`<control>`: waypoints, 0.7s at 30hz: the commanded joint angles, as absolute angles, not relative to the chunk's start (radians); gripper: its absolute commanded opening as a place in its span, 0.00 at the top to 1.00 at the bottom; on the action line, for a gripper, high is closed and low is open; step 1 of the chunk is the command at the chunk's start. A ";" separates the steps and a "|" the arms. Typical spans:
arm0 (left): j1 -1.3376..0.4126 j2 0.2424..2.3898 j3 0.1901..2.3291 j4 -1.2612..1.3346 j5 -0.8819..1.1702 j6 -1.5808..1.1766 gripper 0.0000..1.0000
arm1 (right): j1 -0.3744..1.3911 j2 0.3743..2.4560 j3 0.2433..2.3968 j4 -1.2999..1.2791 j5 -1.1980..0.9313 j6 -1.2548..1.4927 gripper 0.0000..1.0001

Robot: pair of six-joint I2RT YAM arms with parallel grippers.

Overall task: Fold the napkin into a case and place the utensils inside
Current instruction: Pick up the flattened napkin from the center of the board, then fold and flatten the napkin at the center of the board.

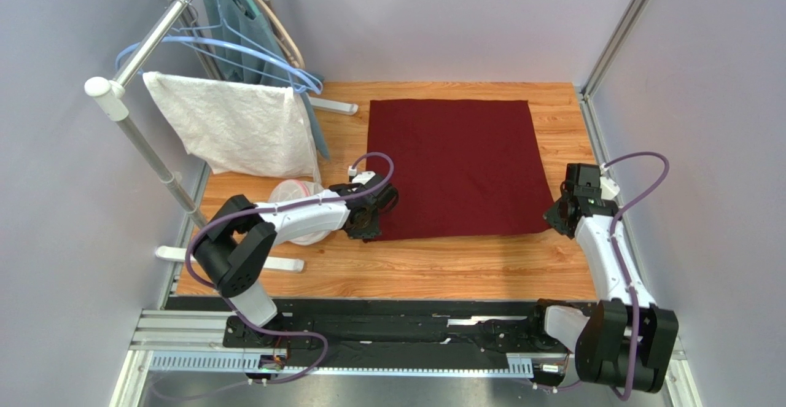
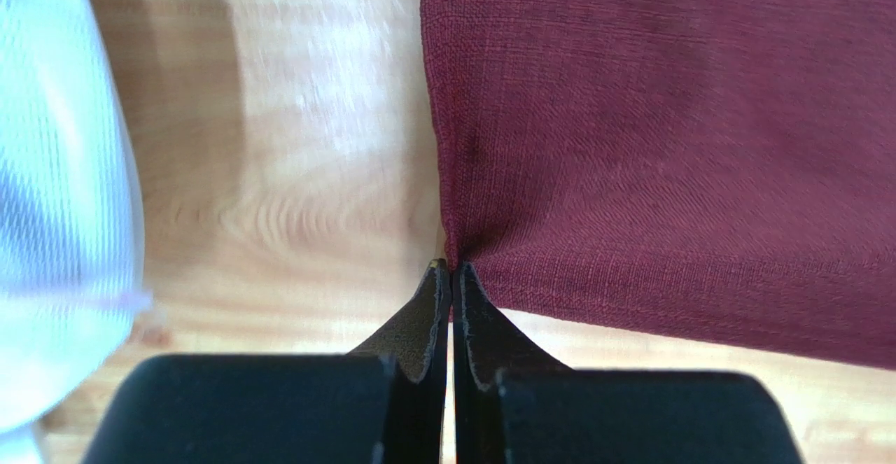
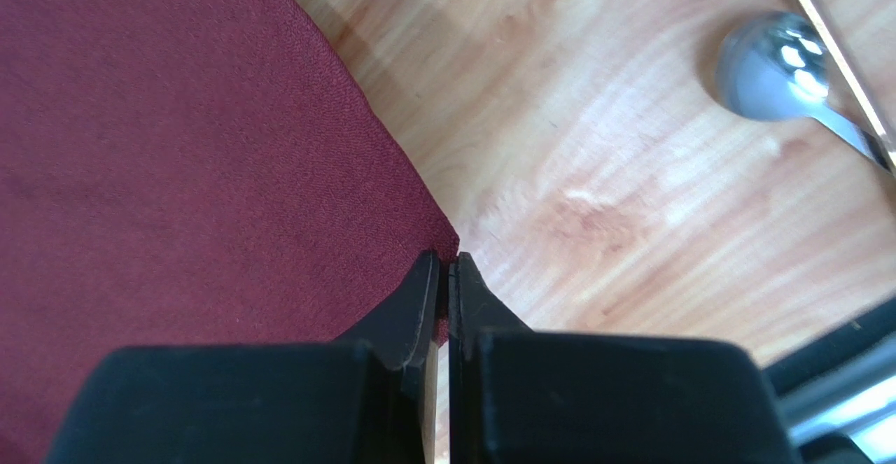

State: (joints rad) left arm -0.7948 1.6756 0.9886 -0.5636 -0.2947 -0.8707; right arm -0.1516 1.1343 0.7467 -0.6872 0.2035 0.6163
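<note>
The left claw [image 2: 450, 271] and the right claw [image 3: 447, 265] each pinch a near corner of the flat napkin [image 1: 452, 163]. That likely lets them fold it evenly.

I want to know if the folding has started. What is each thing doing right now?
napkin: spread flat, unfolded, both near corners pinched.
left gripper: shut on the napkin's near left corner.
right gripper: shut on the napkin's near right corner.
spoon: lying loose, apart from the napkin.
towel: hanging up, untouched.
</note>
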 commanded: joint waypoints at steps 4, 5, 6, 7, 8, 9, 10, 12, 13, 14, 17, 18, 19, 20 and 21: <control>-0.885 1.377 0.944 -0.673 -0.318 -0.793 1.00 | -0.152 0.888 0.787 -0.946 0.321 0.707 1.00; -0.909 1.349 0.939 -0.687 -0.319 -0.790 1.00 | -0.152 0.823 0.781 -0.959 0.311 0.718 1.00; -0.919 1.320 0.933 -0.702 -0.316 -0.790 1.00 | -0.150 0.796 0.784 -0.977 0.293 0.738 1.00; -0.926 1.265 0.925 -0.730 -0.311 -0.787 1.00 | -0.150 0.767 0.787 -1.008 0.285 0.739 1.00; -0.930 1.238 0.920 -0.742 -0.307 -0.781 1.00 | -0.150 0.732 0.799 -1.035 0.282 0.745 1.00; -0.931 1.209 0.913 -0.752 -0.290 -0.775 1.00 | -0.149 0.715 0.810 -1.064 0.284 0.749 1.00; -0.934 1.157 0.896 -0.764 -0.282 -0.770 1.00 | -0.143 0.697 0.827 -1.101 0.282 0.768 1.00; -0.936 1.103 0.876 -0.770 -0.244 -0.769 1.00 | -0.133 0.660 0.837 -1.117 0.236 0.765 1.00; -0.936 1.054 0.853 -0.770 -0.229 -0.769 1.00 | -0.133 0.651 0.857 -1.156 0.239 0.778 1.00; -0.937 1.028 0.842 -0.772 -0.215 -0.776 1.00 | -0.133 0.641 0.865 -1.172 0.245 0.775 1.00; -0.939 0.945 0.813 -0.776 -0.178 -0.779 1.00 | -0.133 0.595 0.893 -1.224 0.282 0.758 1.00; -0.939 0.930 0.808 -0.776 -0.178 -0.779 1.00 | -0.133 0.585 0.896 -1.230 0.299 0.752 1.00; -0.939 0.905 0.805 -0.778 -0.178 -0.779 1.00 | -0.133 0.554 0.894 -1.227 0.302 0.746 1.00; -0.939 0.897 0.807 -0.776 -0.176 -0.773 1.00 | -0.133 0.542 0.890 -1.226 0.299 0.735 1.00; -0.939 0.890 0.810 -0.778 -0.176 -0.769 1.00 | -0.133 0.529 0.890 -1.224 0.287 0.732 1.00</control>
